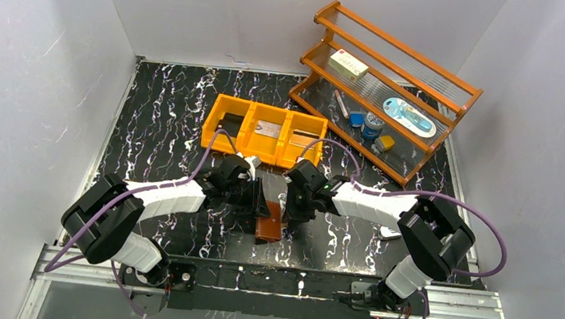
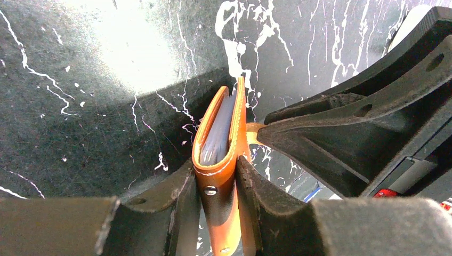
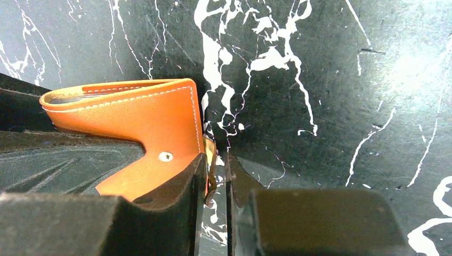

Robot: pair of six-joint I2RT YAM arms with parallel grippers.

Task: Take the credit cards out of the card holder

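Note:
The brown leather card holder (image 1: 269,224) sits between my two grippers at the front middle of the table. My left gripper (image 2: 215,160) is shut on it, one finger on each face, and holds it edge-on (image 2: 213,213). Grey-blue edges (image 2: 218,133) show inside its open top; I cannot tell cards from sleeves. My right gripper (image 3: 217,157) stands at the holder's corner (image 3: 138,112). Its jaws are a narrow gap apart, and the tan snap tab (image 3: 211,160) lies between them against the left finger. No loose credit card shows near the holder.
An orange three-compartment bin (image 1: 263,131) with flat pieces in it stands just behind the grippers. An orange wooden rack (image 1: 387,91) with small items stands at the back right. A white-and-blue piece (image 1: 389,234) lies by the right arm.

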